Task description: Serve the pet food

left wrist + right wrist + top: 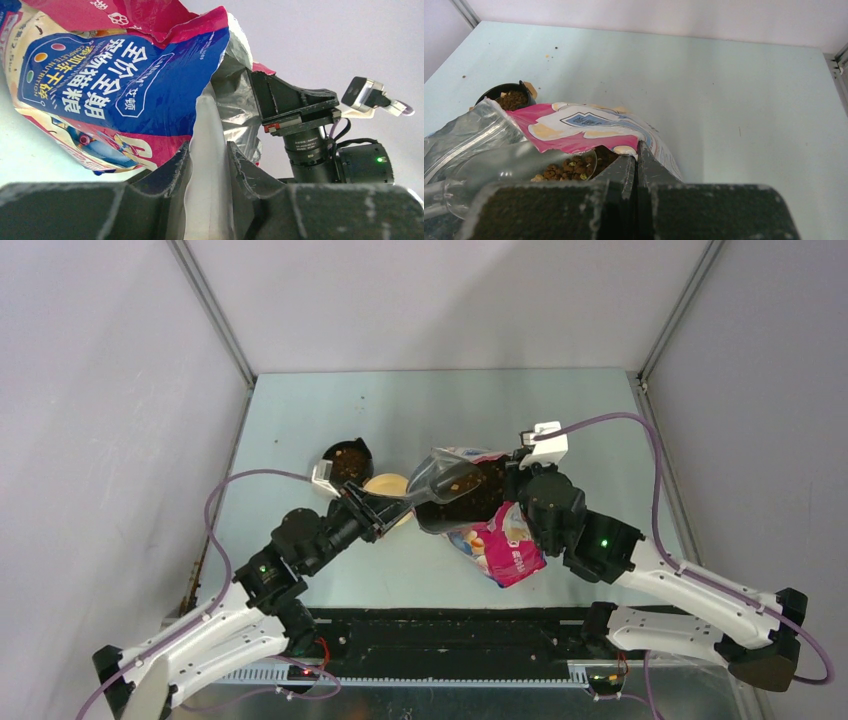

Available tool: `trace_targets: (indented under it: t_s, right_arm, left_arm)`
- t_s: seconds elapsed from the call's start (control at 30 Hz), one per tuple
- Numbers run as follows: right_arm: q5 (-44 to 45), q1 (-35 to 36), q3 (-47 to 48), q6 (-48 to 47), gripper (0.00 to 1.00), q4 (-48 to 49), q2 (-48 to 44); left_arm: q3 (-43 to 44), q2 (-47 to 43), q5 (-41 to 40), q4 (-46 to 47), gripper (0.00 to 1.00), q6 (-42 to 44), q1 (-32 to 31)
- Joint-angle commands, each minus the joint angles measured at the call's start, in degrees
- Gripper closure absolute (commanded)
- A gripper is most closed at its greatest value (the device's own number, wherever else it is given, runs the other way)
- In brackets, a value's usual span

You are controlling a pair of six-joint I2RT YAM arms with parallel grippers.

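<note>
Lab cell: grey panel walls [450, 300] around table [420, 410]

Pale grey walls [420, 300] enclose a light green table [420, 410].

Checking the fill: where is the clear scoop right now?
Top view, centre: clear scoop in the bag mouth, handle in the left hand, right of the black bowl.

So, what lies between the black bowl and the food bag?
A cream round dish lies there, close beside the black bowl; the top view shows it.
</note>
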Motion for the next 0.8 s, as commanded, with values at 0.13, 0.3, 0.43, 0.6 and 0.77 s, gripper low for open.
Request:
trace_targets:
  t_s: [0.13,0.3,0.43,0.6,0.77]
  right_arm:
    - [2.22,1.83,6.68,0.66,1.00,13.14,-5.91]
    - [2.49,1.92,6.66,-0.16,1.00,13.62,-6.00]
    - [2.90,2.04,6.64,-0.60,1.00,13.39,-6.35]
    - [3.48,2.08,6.71,-1.13,1.00,13.09,-6.88]
    - [3.74,2.17,6.71,-1.41,1.00,12.96,-6.90]
  left_arm:
    - [-3.81,-4.79,-3.04,7.74,1.00,-6.09,0.50]
    - [-5.99,-7.71,-3.85,8.48,1.00,-7.56,0.46]
    - [-5.39,-9.12,-4.01,6.21,1.00,-6.90,0.48]
    - [-3.61,-11.64,-6.48,0.75,1.00,-5.45,0.47]
    - [-1.28,-10.57,-6.93,-4.81,1.00,-4.19,0.50]
